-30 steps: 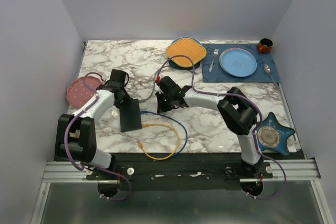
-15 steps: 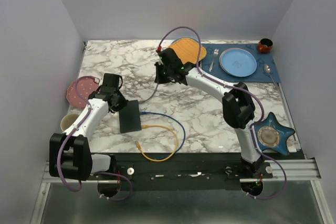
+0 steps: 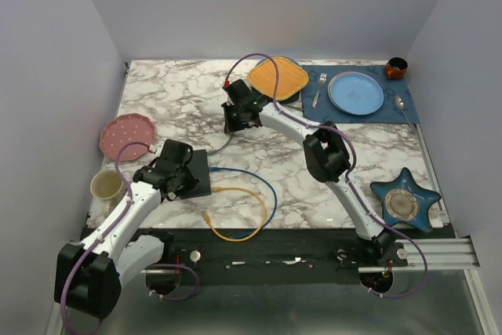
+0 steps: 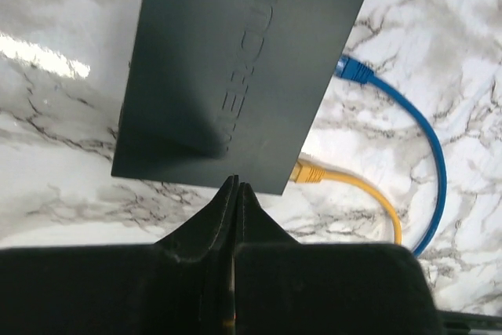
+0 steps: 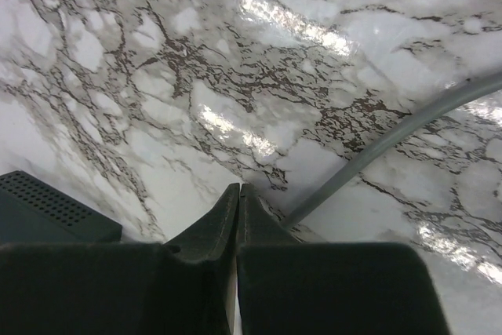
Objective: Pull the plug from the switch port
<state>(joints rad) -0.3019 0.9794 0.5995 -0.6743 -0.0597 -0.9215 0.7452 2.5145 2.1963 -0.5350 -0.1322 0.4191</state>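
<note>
The marble counter (image 3: 196, 100) carries the switch (image 3: 198, 172) toward its near left, flat and in the same place as a second ago. Both arms have moved since then. The left arm has swung down from the switch's far end, uncovering a cream cup (image 3: 105, 186), and its end effector (image 4: 234, 186) now sits at the switch's near short edge with the fingers pressed together on nothing. The right arm has pulled away from the switch's far right corner and now reaches out near the orange plate (image 3: 278, 78). Its end effector (image 5: 238, 191) is also pressed together, well apart from the switch.

A blue cable (image 4: 427, 139) and a yellow cable (image 4: 353, 186) meet the switch's right long edge with their plugs. A grey cable (image 5: 392, 135) runs from the switch's far corner to the right fingertips. I cannot tell whether it is pinched there, or whether its plug is still seated.
</note>
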